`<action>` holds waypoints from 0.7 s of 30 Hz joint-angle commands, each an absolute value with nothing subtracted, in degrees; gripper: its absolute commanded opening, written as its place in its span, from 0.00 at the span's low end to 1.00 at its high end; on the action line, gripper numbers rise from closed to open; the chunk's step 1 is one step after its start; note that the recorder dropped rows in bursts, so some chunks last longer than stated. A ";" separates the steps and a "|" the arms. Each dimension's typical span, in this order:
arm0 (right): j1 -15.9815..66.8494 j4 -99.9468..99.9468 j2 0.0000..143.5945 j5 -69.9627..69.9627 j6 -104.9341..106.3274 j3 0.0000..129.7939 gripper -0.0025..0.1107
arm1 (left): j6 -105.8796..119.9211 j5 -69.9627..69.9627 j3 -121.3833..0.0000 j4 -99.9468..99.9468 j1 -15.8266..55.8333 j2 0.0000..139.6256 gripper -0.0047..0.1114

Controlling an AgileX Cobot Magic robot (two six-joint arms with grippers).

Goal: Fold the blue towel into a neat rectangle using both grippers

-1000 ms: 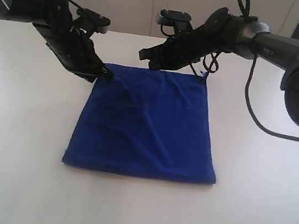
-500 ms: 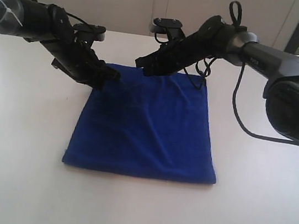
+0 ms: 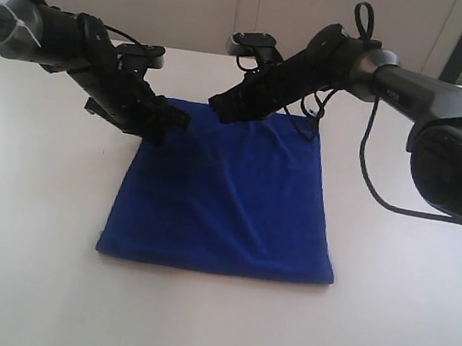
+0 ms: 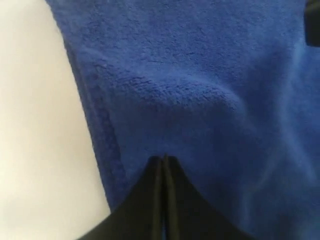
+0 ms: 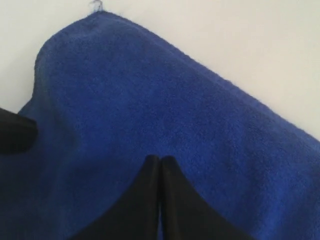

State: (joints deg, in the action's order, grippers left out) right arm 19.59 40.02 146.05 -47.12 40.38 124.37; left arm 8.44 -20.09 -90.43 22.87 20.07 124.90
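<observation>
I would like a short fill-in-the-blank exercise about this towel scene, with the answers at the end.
The towel on the white table is ____ in colour. The jaws of the left gripper are fully ____. The number of robot arms above the table is ____.
Answers: blue; shut; two.

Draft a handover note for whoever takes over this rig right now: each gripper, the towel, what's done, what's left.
Left gripper: shut, tip over the blue towel near its far left corner; no cloth seen between the jaws.
Right gripper: shut, tip above the towel's far edge, nothing held.
Towel: flat on the white table, roughly square.
Done: no fold under way; whether it is already folded once cannot be told.
Left: open jaws, grasp an edge, fold to a neat rectangle.
</observation>
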 commanded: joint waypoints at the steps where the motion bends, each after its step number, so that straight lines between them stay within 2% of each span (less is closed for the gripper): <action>1: 18.32 40.63 144.22 -51.41 46.42 124.76 0.02 | 10.02 -22.34 -90.72 23.55 20.12 124.58 0.04; 21: 18.18 45.11 149.67 -47.04 49.56 124.76 0.02 | 10.28 -24.24 -90.72 23.55 20.12 127.36 0.04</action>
